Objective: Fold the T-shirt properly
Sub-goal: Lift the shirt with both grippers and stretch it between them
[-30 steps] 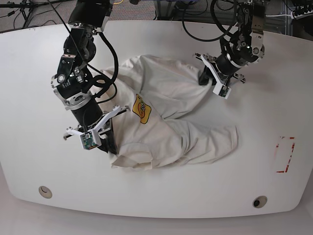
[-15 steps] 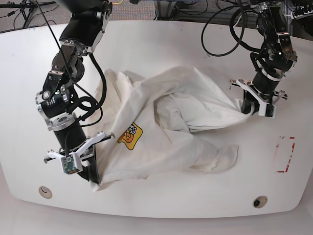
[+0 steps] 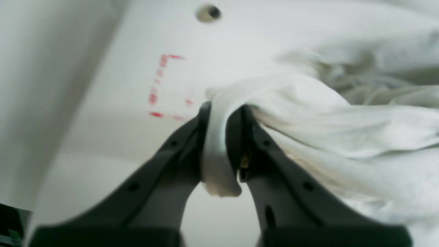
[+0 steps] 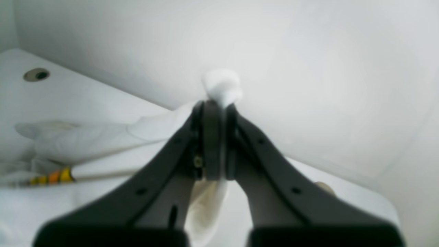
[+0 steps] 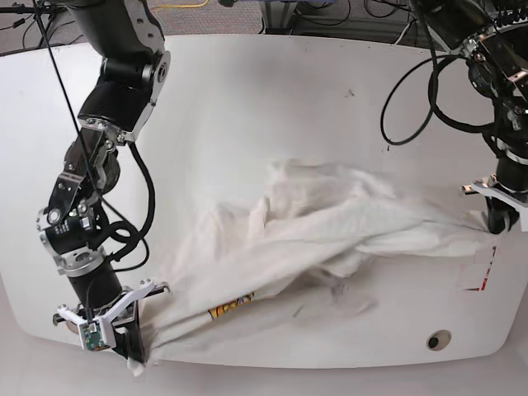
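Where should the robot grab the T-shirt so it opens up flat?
By two far-apart edges, pulled outward from each side. The left gripper and right gripper pinch bunched ends of the T-shirt, yet its middle looks crumpled, so smoother hem corners may work better.

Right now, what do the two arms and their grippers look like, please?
Both arms are black with silver metal joint rings and loose black cables looping beside them. The right gripper and the left gripper each sit under a white bracket; the right one carries a small green circuit board. In the wrist views the fingers are dark grey, tapered, with small round holes.
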`<state>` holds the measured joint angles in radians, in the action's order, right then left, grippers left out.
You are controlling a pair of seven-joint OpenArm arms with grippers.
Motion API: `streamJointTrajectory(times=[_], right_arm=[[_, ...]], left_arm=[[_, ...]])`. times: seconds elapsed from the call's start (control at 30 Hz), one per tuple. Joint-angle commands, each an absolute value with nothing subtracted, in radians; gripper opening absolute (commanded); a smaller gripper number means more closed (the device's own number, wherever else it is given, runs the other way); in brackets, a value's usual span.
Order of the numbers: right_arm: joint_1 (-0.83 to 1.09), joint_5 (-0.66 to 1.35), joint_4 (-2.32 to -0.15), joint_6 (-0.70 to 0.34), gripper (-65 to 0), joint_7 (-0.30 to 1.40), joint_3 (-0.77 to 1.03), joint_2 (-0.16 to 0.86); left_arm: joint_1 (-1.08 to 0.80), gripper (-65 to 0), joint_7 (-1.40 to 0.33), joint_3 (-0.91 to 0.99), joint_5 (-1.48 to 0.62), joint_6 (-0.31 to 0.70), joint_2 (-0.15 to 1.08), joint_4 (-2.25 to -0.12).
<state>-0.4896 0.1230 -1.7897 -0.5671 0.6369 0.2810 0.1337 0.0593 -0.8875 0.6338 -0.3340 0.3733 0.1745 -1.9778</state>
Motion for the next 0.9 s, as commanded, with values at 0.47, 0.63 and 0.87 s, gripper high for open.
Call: streamJointTrajectory(times=[0.47,0.63,0.87], right_arm=[[-0.878,0.134,-1.607,-0.559,-65.0,0.662,0.282,0.226],[-0.957,0.134,-1.577,-0.559,-65.0,0.691,0.282,0.237],[-0.981,0.137,-1.586,-0.561,-65.0,0.737,0.28,0.265]], left_arm=[[0.55,-65.0,-1.067,0.631,-0.34,0.371,0.294,-1.989],[0.662,-65.0,-1.115,0.578,-0.338,0.371,0.335,-1.989],[0.72,-65.0,-1.159,0.55,-0.338,0.369,0.338,-1.989]])
